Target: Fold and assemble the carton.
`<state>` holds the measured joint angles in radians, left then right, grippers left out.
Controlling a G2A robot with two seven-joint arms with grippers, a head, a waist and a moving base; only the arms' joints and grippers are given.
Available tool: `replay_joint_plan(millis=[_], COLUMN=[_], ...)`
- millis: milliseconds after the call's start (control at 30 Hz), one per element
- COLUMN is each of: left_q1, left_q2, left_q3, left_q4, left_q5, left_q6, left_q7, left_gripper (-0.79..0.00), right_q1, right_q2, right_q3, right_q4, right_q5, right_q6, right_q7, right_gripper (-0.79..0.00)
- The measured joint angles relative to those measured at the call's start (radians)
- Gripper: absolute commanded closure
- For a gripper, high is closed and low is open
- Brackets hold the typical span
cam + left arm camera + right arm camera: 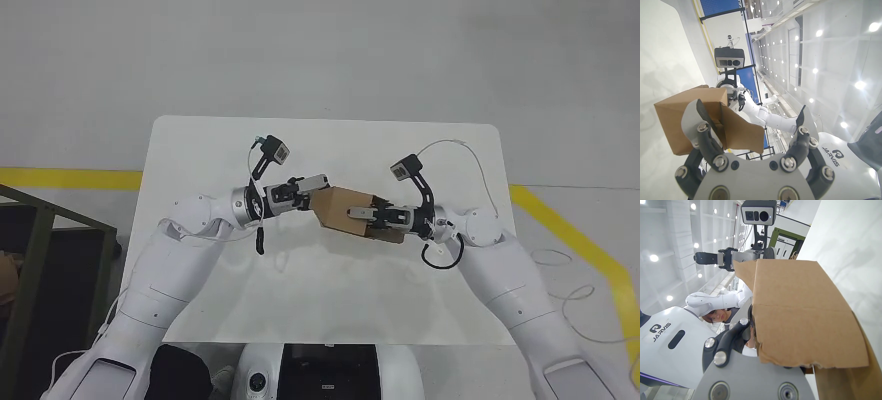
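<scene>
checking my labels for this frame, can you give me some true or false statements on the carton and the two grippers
1. The carton is between the left gripper and the right gripper, above the white table. True.
2. The left gripper is clamped shut on the carton. False: its jaws stand wide apart.
3. The carton is white plastic. False: it is brown cardboard.
4. A flap at the carton's end near the left gripper stands open. True.
5. The right gripper is well clear of the carton. False: it is shut on the carton's wall.
</scene>
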<state>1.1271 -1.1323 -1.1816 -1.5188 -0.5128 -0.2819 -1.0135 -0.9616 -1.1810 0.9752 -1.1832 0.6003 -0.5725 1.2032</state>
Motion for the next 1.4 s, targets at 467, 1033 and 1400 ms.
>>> replay_joint_plan(millis=[467, 1033, 1400], left_q1=[0.002, 0.025, 0.006], left_q2=[0.002, 0.038, 0.055], left_q3=[-0.017, -0.119, -0.095], left_q4=[0.004, -0.052, -0.159], left_q5=[-0.002, 0.227, 0.485], left_q6=[-0.006, -0.005, 0.04], left_q7=[0.009, -0.027, -0.061], left_gripper=[-0.785, -0.785, -0.785], right_q1=[-0.003, -0.025, -0.036], right_q2=[-0.003, 0.009, 0.011], right_q3=[0.01, 0.053, 0.058], right_q4=[0.013, 0.007, -0.003], right_q5=[0.006, -0.034, -0.074], right_q6=[-0.007, 0.037, 0.074], right_q7=[0.002, -0.008, -0.042], right_gripper=[0.0, 0.0, 0.0])
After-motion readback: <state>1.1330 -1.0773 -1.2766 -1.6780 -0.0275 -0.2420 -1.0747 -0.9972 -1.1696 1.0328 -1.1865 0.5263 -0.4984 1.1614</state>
